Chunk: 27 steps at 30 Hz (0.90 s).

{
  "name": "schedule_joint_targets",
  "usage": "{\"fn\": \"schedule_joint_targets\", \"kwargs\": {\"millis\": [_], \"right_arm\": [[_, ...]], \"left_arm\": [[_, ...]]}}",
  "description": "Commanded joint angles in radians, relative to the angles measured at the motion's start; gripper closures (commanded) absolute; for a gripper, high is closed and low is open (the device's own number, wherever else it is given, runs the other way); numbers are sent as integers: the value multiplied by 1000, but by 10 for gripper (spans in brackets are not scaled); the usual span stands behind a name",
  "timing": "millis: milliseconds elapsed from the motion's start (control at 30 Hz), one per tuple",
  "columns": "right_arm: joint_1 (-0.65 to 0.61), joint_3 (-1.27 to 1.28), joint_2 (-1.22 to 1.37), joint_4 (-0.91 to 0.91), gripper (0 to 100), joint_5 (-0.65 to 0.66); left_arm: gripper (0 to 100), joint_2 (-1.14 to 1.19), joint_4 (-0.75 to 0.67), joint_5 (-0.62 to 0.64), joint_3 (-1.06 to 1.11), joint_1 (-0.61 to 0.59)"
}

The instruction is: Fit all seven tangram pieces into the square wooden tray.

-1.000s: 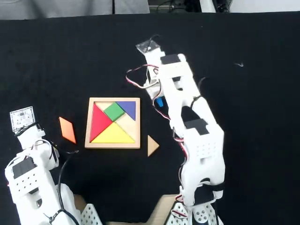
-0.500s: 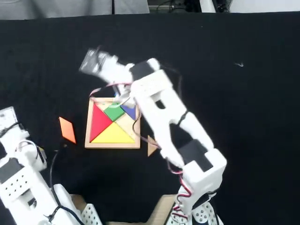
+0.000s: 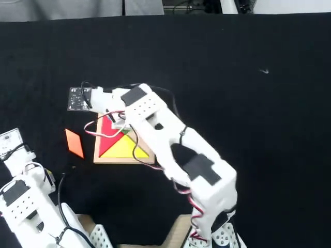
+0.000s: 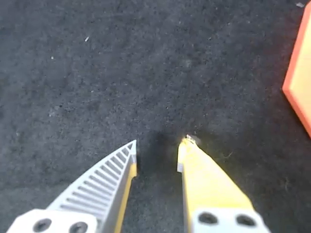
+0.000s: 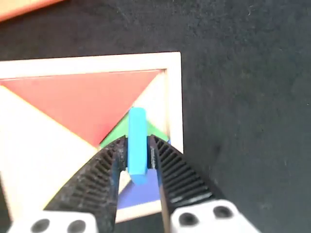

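Right arm point(image 3: 155, 129) overhangs tray point(image 3: 114, 160); orange piece point(image 3: 74, 143) unobstructed beside it.

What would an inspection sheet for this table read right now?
Surface: black cloth, flat.
Job's things: tray holds pieces, a red triangle and a yellow triangle among them; orange piece lies beside it on the cloth.
Clutter: nothing seen.
Pincers: right pincer shut on a blue piece, held edge-up over the tray; left pincer open over bare cloth.
Cables: red and white wires loop off the right arm above the tray.
Surroundings: grey backdrop beyond the far edge.
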Motion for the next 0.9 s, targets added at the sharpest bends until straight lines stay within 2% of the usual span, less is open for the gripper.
{"fn": "schedule_joint_targets", "kwargs": {"millis": [0, 300, 867], "right_arm": [[-11, -153, 73, 3, 987, 6], [-5, -401, 225, 94, 987, 3], [-3, -487, 341, 100, 982, 3]], "left_arm": [[852, -9, -15, 0, -4, 18], [852, -9, -15, 0, -4, 18], [852, -9, -15, 0, -4, 16]]}}
